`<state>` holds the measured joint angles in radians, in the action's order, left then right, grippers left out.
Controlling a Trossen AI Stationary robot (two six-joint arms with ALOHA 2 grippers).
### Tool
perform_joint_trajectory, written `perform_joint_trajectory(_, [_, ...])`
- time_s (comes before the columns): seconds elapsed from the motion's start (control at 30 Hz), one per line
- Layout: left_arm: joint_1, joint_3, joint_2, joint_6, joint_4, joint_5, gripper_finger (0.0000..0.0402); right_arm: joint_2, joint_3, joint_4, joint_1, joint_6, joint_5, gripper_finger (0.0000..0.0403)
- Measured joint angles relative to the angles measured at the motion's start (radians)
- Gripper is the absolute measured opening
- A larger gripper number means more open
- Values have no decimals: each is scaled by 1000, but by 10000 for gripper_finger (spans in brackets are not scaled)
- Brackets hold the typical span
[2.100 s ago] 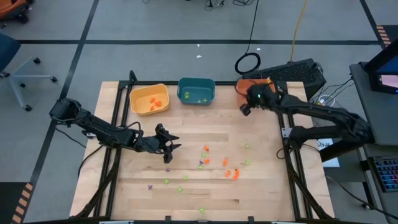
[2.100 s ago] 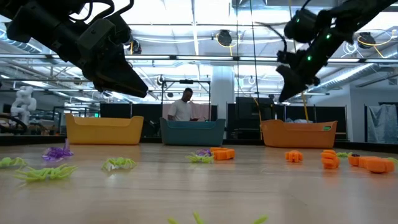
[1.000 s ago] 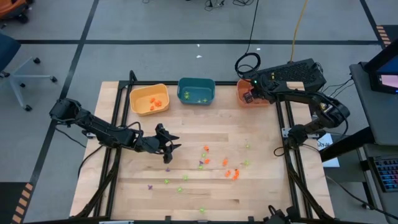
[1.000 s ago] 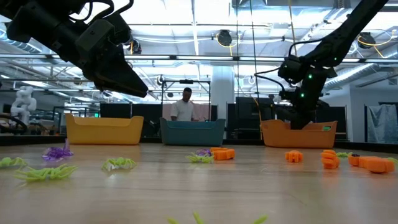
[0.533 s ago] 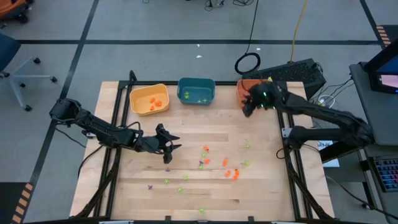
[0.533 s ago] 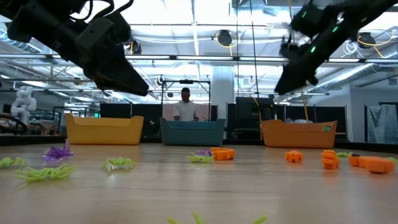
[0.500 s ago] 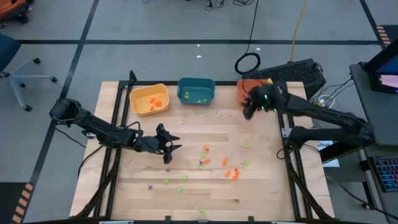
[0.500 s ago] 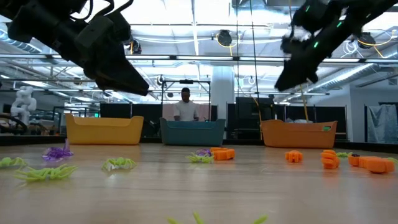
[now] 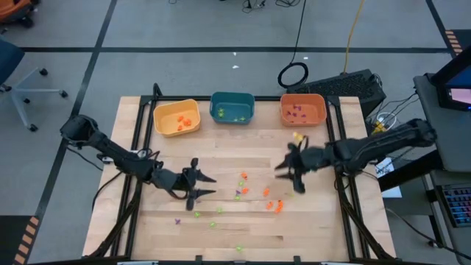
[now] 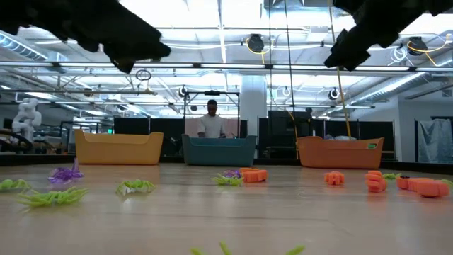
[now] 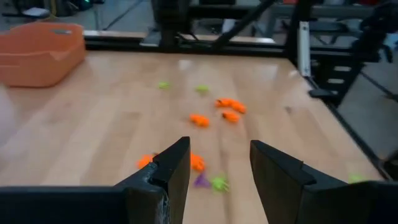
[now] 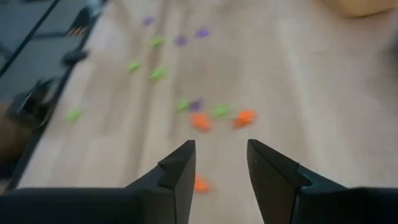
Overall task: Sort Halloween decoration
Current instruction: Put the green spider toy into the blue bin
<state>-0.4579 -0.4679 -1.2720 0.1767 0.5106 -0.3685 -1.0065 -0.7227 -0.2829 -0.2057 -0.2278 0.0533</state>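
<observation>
Wooden bench (image 9: 162, 228) on a dark frame, standing on a grey floor, with a workshop hall visible behind it in the low view. No legible writing or brand mark appears on any item.

Left tool (image 9: 202, 185): raised over the left-centre of the bench, its two fingers apart with clear space between them, as the left wrist view (image 11: 219, 180) confirms; nothing is held or touched. Right tool (image 9: 287, 177): raised over the right-centre of the bench, fingers likewise apart and empty, also seen in the right wrist view (image 12: 221, 177). In the low view both arms appear only as dark shapes at the top corners.

Halloween decoration (image 9: 274, 205): small orange, light-green and purple pieces scattered loose on the bench, mostly between the two tools and toward the near edge; an orange cluster lies just below the right tool, and several green and purple pieces (image 9: 197, 215) lie below the left tool. The low view shows them resting flat on the wood (image 10: 249, 175).

Three bins stand in a row along the far edge: yellow bin (image 9: 163, 110) holding orange pieces, teal bin (image 9: 221, 98) holding green pieces, orange bin (image 9: 318, 101) holding purple pieces.

A person (image 10: 210, 122) stands in the room beyond the teal bin.
</observation>
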Motion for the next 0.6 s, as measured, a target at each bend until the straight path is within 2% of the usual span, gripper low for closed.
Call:
perform_joint_trajectory(0.17, [-74, 0, -58, 23, 48, -9, 166, -163, 0, 118, -167, -38, 1, 130])
perform_joint_trajectory(0.33, [-115, -41, -143, 20, 116, -14, 166, -346, 0, 326, -296, -50, 19, 130])
perform_joint_trajectory(0.6, [-138, -162, -285, 26, 117, -31, 166, -604, 0, 673, -420, -72, 72, 138])
